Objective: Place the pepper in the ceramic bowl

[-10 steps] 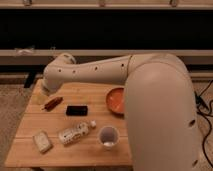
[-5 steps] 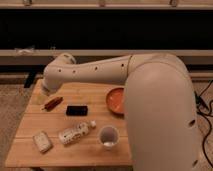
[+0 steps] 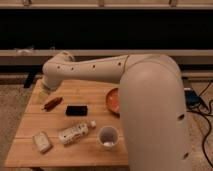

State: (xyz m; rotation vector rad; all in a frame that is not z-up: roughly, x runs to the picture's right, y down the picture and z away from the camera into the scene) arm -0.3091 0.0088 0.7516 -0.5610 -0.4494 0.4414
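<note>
The pepper (image 3: 52, 103), small, slender and dark red, lies on the left part of the wooden table (image 3: 30, 122). The ceramic bowl (image 3: 113, 100), orange-red and glossy, sits at the table's right side, partly hidden behind my big white arm. My gripper (image 3: 44, 93) hangs at the end of the arm over the table's left edge, just above and to the left of the pepper. The arm's wrist hides most of it.
A black rectangular block (image 3: 76, 110) lies right of the pepper. A plastic bottle (image 3: 74, 133) lies on its side near the front. A white cup (image 3: 108, 137) stands front right. A pale packet (image 3: 42, 141) lies at the front left. Cables (image 3: 200, 107) run on the floor to the right.
</note>
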